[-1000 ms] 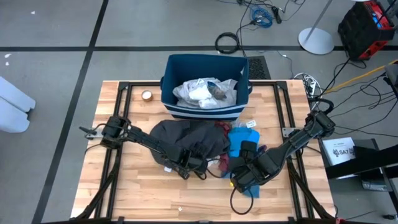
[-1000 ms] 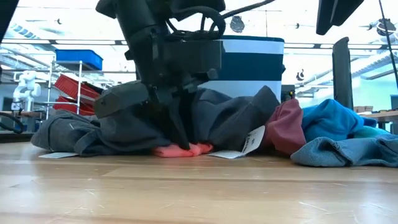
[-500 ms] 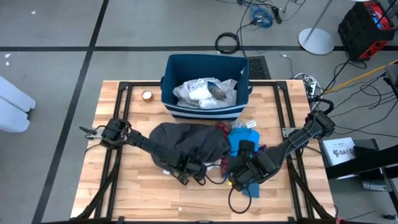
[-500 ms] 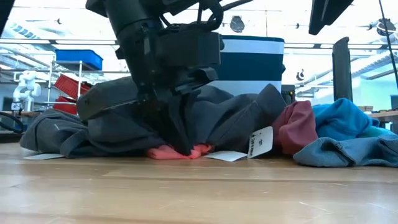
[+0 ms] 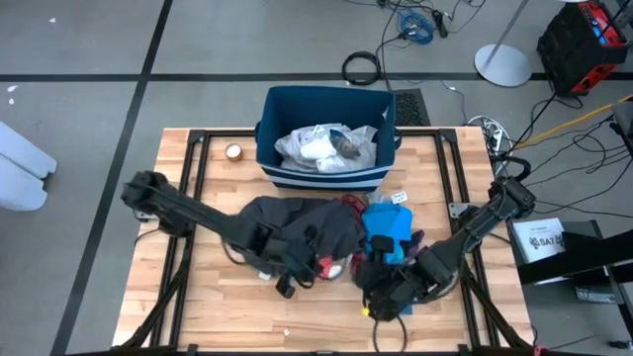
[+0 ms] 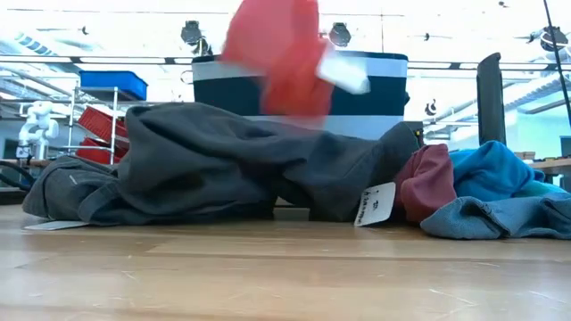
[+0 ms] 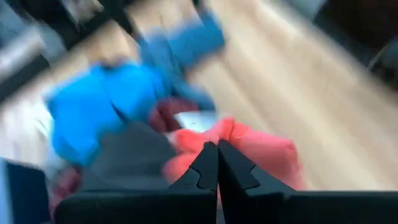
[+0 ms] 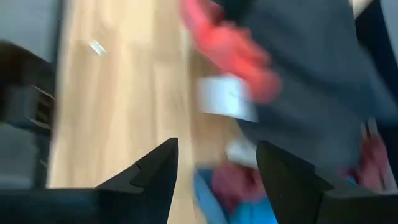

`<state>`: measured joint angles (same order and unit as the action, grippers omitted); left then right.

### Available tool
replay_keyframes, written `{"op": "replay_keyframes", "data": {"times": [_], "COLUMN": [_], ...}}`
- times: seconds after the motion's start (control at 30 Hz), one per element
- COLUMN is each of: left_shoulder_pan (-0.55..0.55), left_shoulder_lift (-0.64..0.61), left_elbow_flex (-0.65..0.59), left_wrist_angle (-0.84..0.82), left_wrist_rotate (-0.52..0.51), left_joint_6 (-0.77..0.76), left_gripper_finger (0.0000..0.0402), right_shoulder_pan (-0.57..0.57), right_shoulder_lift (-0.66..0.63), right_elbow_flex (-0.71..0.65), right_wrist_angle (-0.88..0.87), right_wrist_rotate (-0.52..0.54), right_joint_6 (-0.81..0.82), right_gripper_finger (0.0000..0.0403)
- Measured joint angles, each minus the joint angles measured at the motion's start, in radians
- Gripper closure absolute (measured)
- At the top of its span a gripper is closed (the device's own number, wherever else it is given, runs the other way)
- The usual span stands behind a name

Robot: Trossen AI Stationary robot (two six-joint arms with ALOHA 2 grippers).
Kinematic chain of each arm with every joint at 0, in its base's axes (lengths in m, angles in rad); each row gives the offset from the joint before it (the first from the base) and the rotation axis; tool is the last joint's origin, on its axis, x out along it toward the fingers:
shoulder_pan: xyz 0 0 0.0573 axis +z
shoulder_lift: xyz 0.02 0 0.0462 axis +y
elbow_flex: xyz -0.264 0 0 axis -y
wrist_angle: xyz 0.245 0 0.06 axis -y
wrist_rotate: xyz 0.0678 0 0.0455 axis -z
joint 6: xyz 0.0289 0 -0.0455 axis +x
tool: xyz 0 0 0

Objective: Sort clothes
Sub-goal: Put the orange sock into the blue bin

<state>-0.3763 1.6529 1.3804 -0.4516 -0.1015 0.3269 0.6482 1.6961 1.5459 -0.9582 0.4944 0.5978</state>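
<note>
My left gripper [image 5: 318, 265] is shut on a small coral-red garment [image 6: 277, 53] above the front of the dark grey garment [image 5: 297, 225]. The dark grey garment lies heaped on the table [image 6: 223, 169]. A maroon piece [image 6: 426, 183], a bright blue piece [image 5: 388, 229] and a blue-grey piece [image 6: 500, 218] lie to its right. White clothes [image 5: 321, 146] lie in the dark blue bin [image 5: 326, 99]. My right gripper [image 5: 384, 295] is open and empty near the table's front, right of the pile. My left gripper pinches the coral-red garment between its two shut fingertips at a bunched part [image 7: 231, 138]; whether one layer or several, I cannot tell. The garment hangs lifted clear of the table and the pile, with a white label [image 6: 343, 76] on its side.
A roll of tape [image 5: 233, 151] lies on the table left of the bin. White labels [image 6: 373, 203] stick out of the pile. Bare wood shows along the table's near edge [image 5: 247, 316].
My left gripper has risen from the table with the coral-red garment. The garment has come out from under the dark grey garment's front edge and now hangs in the air. My right gripper has gone toward the table's near edge.
</note>
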Motion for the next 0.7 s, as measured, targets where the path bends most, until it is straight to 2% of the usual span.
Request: {"op": "replay_keyframes", "data": {"times": [0.13, 0.2, 0.4, 0.5, 0.7], "left_shoulder_pan": [0.001, 0.001, -0.004, -0.006, -0.006], "left_shoulder_lift": [-0.093, -0.112, -0.129, -0.127, -0.128], "left_elbow_flex": [0.003, 0.003, 0.002, 0.002, 0.002], "left_wrist_angle": [0.029, 0.023, 0.017, 0.012, 0.018], "left_wrist_rotate": [0.028, 0.031, 0.031, 0.031, 0.03], "left_joint_6": [-0.007, -0.008, -0.031, -0.032, -0.027], "left_gripper_finger": [0.0401, 0.0401, 0.0401, 0.0401, 0.0401], "right_shoulder_pan": [0.005, -0.003, -0.014, -0.02, -0.059], "right_shoulder_lift": [-0.001, -0.001, -0.002, -0.002, 0.015], "right_elbow_flex": [0.0, 0.0, 0.001, 0.001, 0.001], "right_wrist_angle": [0.182, 0.238, 0.279, 0.284, 0.322], "right_wrist_rotate": [0.071, 0.147, 0.334, 0.328, 0.225], "right_joint_6": [-0.134, -0.157, -0.351, -0.385, -0.448], "right_gripper_finger": [0.0197, 0.0197, 0.0179, 0.0166, 0.0161]}}
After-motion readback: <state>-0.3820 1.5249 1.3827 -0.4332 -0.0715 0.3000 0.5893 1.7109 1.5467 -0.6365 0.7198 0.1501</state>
